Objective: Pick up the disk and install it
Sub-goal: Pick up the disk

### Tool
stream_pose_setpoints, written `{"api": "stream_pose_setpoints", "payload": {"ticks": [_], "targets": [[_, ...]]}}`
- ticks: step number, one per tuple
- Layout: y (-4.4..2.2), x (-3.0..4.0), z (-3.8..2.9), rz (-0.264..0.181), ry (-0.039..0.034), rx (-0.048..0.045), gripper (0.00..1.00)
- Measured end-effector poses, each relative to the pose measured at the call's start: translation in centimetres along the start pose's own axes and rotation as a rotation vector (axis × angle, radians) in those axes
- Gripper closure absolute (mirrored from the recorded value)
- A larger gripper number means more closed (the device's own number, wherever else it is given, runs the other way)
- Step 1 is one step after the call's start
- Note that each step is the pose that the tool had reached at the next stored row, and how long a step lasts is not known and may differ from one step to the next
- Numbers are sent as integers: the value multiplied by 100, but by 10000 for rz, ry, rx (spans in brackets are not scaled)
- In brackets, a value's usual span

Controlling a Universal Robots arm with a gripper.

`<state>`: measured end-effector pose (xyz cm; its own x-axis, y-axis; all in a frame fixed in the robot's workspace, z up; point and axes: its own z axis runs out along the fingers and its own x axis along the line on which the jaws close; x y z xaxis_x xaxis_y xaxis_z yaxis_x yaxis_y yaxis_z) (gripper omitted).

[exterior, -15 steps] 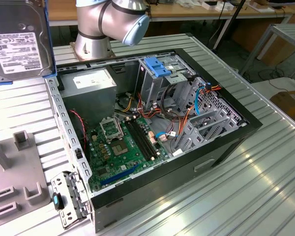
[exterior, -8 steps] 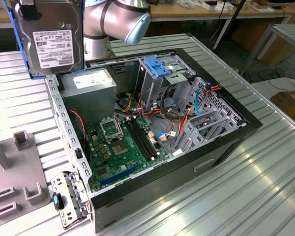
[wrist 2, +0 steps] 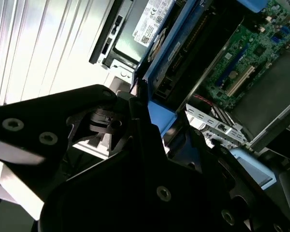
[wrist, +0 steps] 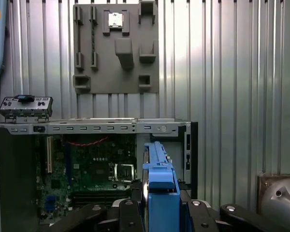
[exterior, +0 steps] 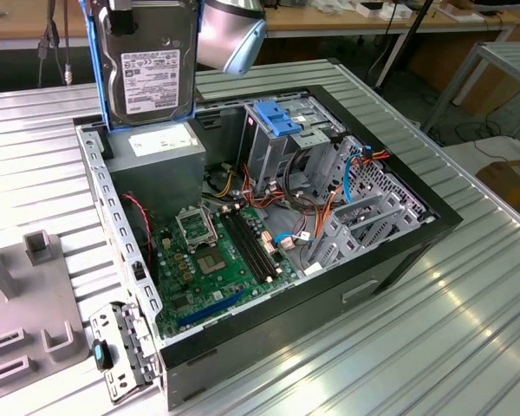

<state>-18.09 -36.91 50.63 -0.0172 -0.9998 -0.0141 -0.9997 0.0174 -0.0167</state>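
Note:
The disk point(exterior: 147, 65), silver-grey with a white label and blue side rails, hangs upright at the upper part of the exterior view's left, just above the grey power supply point(exterior: 160, 160) in the open computer case point(exterior: 399, 251). My gripper point(exterior: 126, 4) is shut on its upper edge, mostly cut off by the picture edge. In the first wrist view the disk point(wrist: 159, 186) shows edge-on as a blue rail clamped in the gripper point(wrist: 160, 212), between the black fingers point(wrist: 133, 210). In the second wrist view the gripper point(wrist 2: 164, 125) pinches the disk's blue rail point(wrist 2: 159, 63) over the case.
Inside the case lie the green motherboard point(exterior: 217, 260) and a metal drive cage with a light-blue handle point(exterior: 277, 117). A grey fixture plate point(wrist: 116, 48) lies on the ribbed metal table point(exterior: 468, 329) beside the case. A loose front-panel bracket point(exterior: 121, 351) leans at the case corner.

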Motion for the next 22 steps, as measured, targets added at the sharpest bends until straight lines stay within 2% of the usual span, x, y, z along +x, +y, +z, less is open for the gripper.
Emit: {"api": "stream_pose_setpoints", "payload": {"ticks": [1, 2, 4, 8, 9, 15, 17, 20, 22], "targets": [[-61, -1, 4, 0, 1, 3, 63], [-94, -1, 8, 3, 3, 5, 63], [-113, 5, 14, 6, 10, 8, 63], [-137, 75, 44, 15, 19, 9, 63], [-147, 125, 60, 18, 22, 11, 63], [-181, 306, 98, 53, 65, 11, 63], [-190, 335, 106, 60, 68, 12, 63], [-255, 357, 118, 66, 72, 11, 63], [-410, 356, 128, 66, 74, 12, 63]]}}
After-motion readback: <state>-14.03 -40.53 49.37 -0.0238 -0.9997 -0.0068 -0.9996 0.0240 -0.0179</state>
